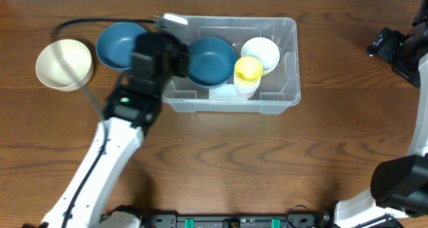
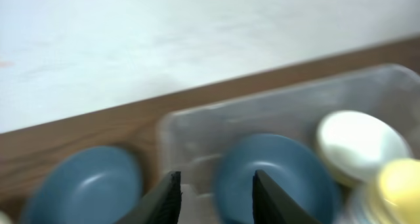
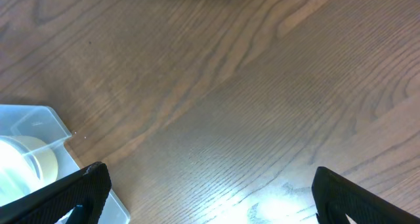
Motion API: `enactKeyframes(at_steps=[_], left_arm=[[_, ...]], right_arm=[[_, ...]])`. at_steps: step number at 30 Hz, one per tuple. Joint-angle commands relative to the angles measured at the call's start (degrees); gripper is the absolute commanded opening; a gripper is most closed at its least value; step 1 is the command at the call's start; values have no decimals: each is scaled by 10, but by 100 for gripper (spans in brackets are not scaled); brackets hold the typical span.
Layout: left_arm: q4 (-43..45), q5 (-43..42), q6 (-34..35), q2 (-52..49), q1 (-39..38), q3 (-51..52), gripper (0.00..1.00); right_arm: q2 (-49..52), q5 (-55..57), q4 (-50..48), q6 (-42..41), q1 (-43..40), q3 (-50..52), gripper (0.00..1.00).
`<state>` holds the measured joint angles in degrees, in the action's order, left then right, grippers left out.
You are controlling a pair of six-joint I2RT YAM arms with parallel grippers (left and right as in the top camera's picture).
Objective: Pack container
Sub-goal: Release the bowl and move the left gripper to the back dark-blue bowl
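The clear container (image 1: 289, 62) stands at the table's back centre. It holds a blue bowl (image 1: 212, 61), a white bowl (image 1: 262, 53) and a yellow cup stack (image 1: 248, 71). My left gripper (image 1: 175, 54) hovers over the container's left end. In the blurred left wrist view it (image 2: 213, 194) is open with nothing between the fingers, and the inner blue bowl (image 2: 289, 178) lies by the right finger, inside the container wall (image 2: 262, 112). My right gripper (image 1: 384, 44) is far right; in the right wrist view it (image 3: 210, 198) is open and empty over bare wood, with the container corner (image 3: 39, 122) at the left.
A second blue bowl (image 1: 119, 44) and a cream bowl (image 1: 64, 64) sit on the table left of the container. The blue one also shows in the left wrist view (image 2: 85, 184). A black cable runs across the back left.
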<state>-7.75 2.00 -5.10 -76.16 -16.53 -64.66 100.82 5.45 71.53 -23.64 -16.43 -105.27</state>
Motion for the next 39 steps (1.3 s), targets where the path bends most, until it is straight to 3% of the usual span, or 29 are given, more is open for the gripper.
enactKeyframes(at_steps=[1,3,5,9,17,23,25,29,34,39], left_arm=[[-21,26,7,-11,53,-5,36],[-25,26,7,-25,89,-5,38],[-23,26,7,-45,122,-5,49],[-10,26,7,-91,175,-5,51],[37,3,4,-186,201,-5,51],[35,-20,-57,-243,201,-5,50],[33,-20,-78,-258,201,-5,40],[33,-20,-125,-274,201,-5,39],[33,-20,-174,-277,201,-5,59],[33,-20,-176,-280,201,-5,64]], right_arm=[[-4,7,0,-5,-1,-6,99],[-4,7,0,-5,-1,-6,99],[-4,7,0,-5,-1,-6,99],[-4,7,0,-5,-1,-6,99],[-4,7,0,-5,-1,-6,99],[-4,7,0,-5,-1,-6,99],[-4,7,0,-5,-1,-6,99],[-4,7,0,-5,-1,-6,99],[-4,7,0,-5,-1,-6,99],[-4,7,0,-5,-1,-6,99]])
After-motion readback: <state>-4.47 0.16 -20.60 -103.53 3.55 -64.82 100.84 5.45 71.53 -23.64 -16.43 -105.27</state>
